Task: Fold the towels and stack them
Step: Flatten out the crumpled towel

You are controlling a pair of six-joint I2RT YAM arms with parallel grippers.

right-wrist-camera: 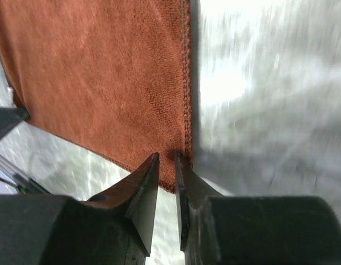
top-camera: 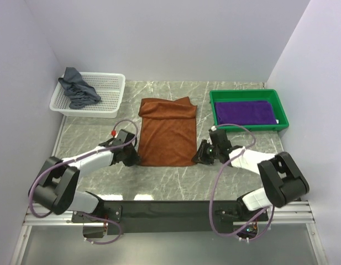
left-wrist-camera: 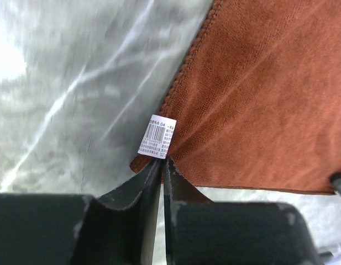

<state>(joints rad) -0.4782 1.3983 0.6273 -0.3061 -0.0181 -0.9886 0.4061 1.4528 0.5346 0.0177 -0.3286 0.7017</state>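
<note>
Rust-brown towel lies flat at the middle of the marble table, its long axis running near to far and its far end turned over in a loose flap, as both arms draw its near edge toward the front. The left gripper sits at the near-left corner and the right gripper at the near-right corner, each arm taking the corner on its own side. The whole length of the cloth therefore stretches away from both pincers toward the far wall. In the left wrist view the left pincer's fingers are drawn together on the corner beside a white barcode label, the cloth puckering into them: clamped on the rust-brown towel. In the right wrist view the right pincer is narrowed to a slit at the hemmed corner, with cloth visible in the gap. The near edge looks set to be drawn toward the front and let go. A purple towel lies folded in the green tray at far right. A grey-blue towel is heaped in the white mesh basket at far left.
</note>
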